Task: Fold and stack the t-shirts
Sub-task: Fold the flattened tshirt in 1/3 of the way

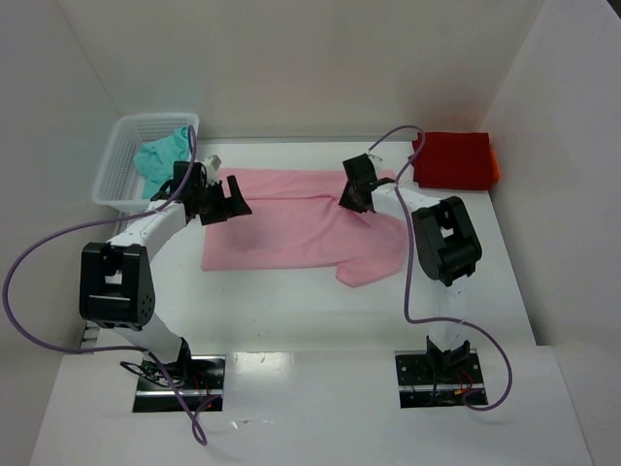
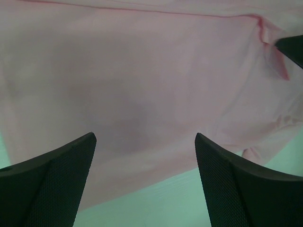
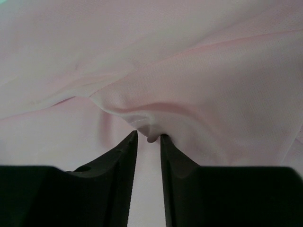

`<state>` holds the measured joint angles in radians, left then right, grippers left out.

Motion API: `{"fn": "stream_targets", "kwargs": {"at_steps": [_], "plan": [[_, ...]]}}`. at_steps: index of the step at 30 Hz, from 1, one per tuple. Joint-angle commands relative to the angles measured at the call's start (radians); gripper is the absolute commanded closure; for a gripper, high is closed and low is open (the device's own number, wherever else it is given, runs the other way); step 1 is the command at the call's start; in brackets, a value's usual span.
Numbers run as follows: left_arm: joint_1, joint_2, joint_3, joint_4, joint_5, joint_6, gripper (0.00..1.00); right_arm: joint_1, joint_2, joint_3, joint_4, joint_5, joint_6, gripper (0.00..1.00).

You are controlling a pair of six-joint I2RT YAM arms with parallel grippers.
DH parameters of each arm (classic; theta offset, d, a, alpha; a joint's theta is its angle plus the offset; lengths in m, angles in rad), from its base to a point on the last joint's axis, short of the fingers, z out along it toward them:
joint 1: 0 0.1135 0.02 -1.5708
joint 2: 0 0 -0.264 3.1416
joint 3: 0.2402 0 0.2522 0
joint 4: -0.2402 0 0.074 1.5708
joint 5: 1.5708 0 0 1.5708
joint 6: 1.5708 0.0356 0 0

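Red shirt [image 1: 454,160] folded, far-right corner of worktop [image 1: 291,311]. Pink shirt [image 1: 291,228] spread mid-worktop, unfolded: right jaws pinch a ridge of it, left jaws gape above. Teal shirt [image 1: 160,155] lies in basket [image 1: 114,184]. Roughly a third done.

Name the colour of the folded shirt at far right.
Folded shirt: bright red, best in top view.

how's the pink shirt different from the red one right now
The pink t-shirt is pale, the red t-shirt bright. The pink one lies spread across the middle of the table; the red one is a compact folded rectangle at the far right corner. The right hand pinches a fold of the pink one; no hand touches the red one. Both are plain cloth on the table.
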<state>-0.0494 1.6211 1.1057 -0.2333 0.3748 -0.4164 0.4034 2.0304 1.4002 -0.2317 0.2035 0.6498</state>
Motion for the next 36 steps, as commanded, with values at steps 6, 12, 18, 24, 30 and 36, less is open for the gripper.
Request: {"fn": "stream_targets", "kwargs": {"at_steps": [6,12,18,24,30,36], "plan": [[-0.068,0.072,0.051,-0.133,-0.295,0.06,0.08,0.009,0.044,0.103,0.008,0.099,-0.045,0.81],[-0.124,0.114,0.072,-0.182,-0.373,0.079,0.08,0.009,0.053,0.122,0.008,0.109,-0.055,0.91],[-0.142,0.145,0.082,-0.192,-0.393,0.079,0.08,0.0,0.053,0.143,-0.001,0.119,-0.064,0.99],[-0.142,0.172,0.082,-0.201,-0.393,0.079,0.08,-0.009,0.033,0.152,-0.06,0.084,-0.053,0.99],[-0.142,0.181,0.091,-0.201,-0.393,0.079,0.08,-0.009,-0.001,0.065,-0.081,-0.029,-0.044,0.99],[-0.142,0.191,0.091,-0.201,-0.393,0.088,0.08,-0.009,-0.033,-0.038,-0.09,-0.072,-0.033,0.99]]}}
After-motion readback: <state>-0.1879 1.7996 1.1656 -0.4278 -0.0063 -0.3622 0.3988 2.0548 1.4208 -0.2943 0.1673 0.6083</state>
